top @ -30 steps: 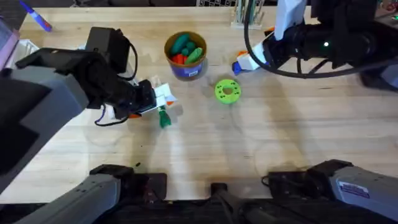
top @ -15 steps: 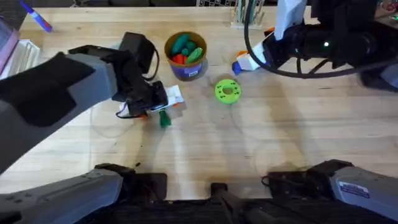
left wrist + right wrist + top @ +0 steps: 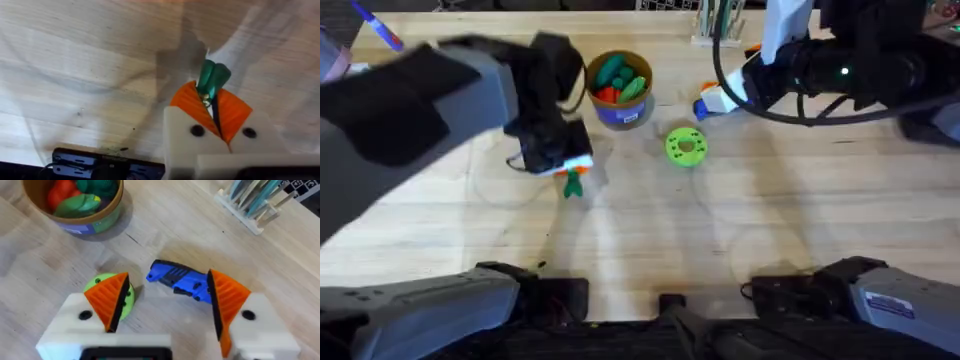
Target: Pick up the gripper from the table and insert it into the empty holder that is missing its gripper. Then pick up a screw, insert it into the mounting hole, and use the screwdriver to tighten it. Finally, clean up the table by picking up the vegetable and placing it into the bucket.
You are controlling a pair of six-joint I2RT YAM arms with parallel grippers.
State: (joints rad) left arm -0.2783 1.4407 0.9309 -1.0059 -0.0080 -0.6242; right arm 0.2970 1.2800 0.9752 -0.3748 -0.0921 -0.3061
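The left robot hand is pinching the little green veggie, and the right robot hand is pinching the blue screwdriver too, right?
Not quite. The left gripper does pinch the green vegetable. But the right gripper is open: in the right wrist view, the blue screwdriver lies on the table between its spread fingers, not pinched.

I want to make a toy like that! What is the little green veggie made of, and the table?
The vegetable looks like smooth moulded plastic: even dark green with a soft sheen, pinched in the left hand. The table looks like pale wood with visible grain lines, though it could be laminate.
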